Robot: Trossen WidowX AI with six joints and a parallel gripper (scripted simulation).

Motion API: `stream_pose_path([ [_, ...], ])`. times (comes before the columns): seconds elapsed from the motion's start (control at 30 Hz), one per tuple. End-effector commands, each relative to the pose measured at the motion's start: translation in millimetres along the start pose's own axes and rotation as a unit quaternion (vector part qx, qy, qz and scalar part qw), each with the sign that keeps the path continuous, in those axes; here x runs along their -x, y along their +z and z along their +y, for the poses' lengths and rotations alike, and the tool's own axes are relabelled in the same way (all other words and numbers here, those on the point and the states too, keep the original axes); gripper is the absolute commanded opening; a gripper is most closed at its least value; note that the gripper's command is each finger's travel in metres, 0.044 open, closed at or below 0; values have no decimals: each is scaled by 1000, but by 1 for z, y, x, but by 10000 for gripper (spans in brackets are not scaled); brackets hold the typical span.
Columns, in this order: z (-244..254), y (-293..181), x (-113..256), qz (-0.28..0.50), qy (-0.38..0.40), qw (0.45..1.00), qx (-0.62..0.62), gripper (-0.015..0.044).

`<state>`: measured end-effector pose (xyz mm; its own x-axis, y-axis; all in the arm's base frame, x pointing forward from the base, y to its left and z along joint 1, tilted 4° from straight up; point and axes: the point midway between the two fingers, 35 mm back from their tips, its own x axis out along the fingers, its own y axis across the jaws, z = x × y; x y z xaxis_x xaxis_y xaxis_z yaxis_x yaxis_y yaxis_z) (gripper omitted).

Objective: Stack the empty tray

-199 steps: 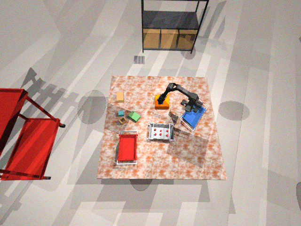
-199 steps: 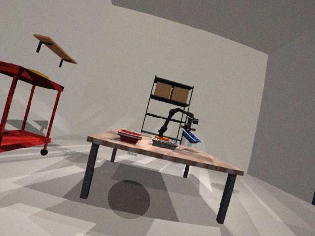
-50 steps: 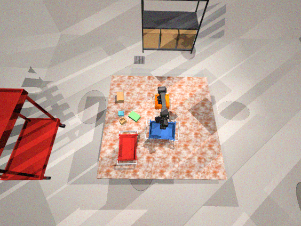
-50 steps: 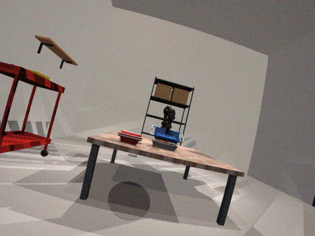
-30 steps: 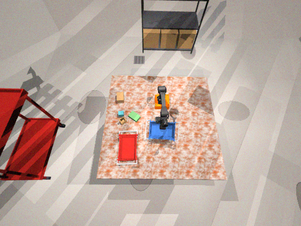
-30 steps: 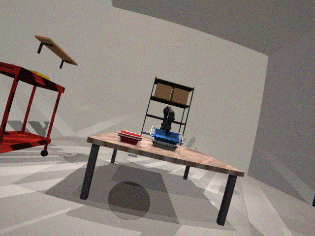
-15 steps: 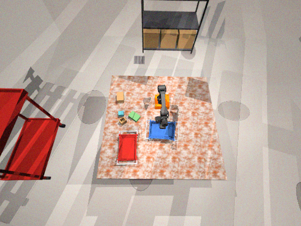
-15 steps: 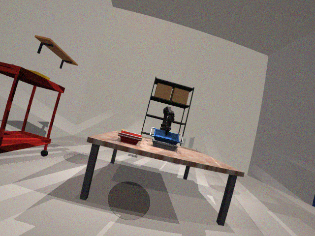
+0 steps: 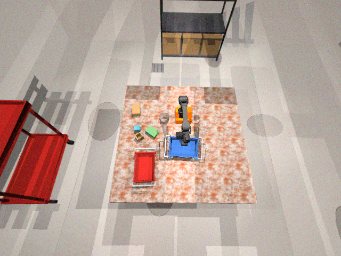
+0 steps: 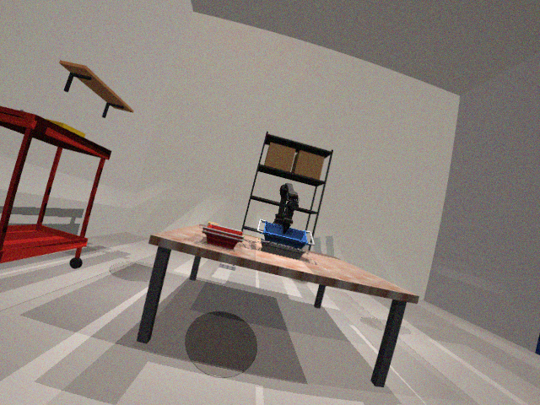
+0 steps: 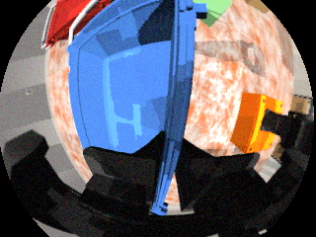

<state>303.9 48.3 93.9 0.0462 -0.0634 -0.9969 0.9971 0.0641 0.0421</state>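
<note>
Fingers [image 9: 184, 143] [image 10: 285, 227], nearly closed, pinch the blue tray's [image 9: 183, 151] [image 10: 285, 235] [image 11: 133, 79] wall; the exterior view reveals a grey tray [image 10: 282, 250] beneath, hidden from above, where the red tray [image 9: 144, 166] [image 10: 222, 238] [image 11: 65, 21] lies toward eight o'clock.

Tray [image 9: 183, 150] [image 10: 292, 236] [image 11: 133, 74] above table [image 9: 220, 170] [image 10: 348, 277] [image 11: 217, 94], second tray [image 9: 144, 167] [image 10: 221, 239] [image 11: 66, 20] beside, blocks [image 9: 152, 132] [image 11: 214, 9] nearby

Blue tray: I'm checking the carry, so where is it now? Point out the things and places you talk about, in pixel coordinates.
In the exterior view, the blue tray [image 9: 183, 149] [image 10: 285, 236] [image 11: 133, 79] is directly above the grey tray [image 10: 282, 250], right of the red tray [image 9: 144, 167] [image 10: 222, 237] [image 11: 61, 25].

The arm reaches forward, its gripper [image 9: 184, 143] [image 10: 285, 229] [image 11: 168, 134] pointing down, fingers clamped.
</note>
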Motion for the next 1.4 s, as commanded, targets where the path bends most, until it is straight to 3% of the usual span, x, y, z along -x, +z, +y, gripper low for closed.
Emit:
stream_pose_path([
  [0.0, -4, 0, -6, 0, -5, 1000, 0, 0],
  [1.37, -9, 0, -19, 0, -5, 1000, 0, 0],
])
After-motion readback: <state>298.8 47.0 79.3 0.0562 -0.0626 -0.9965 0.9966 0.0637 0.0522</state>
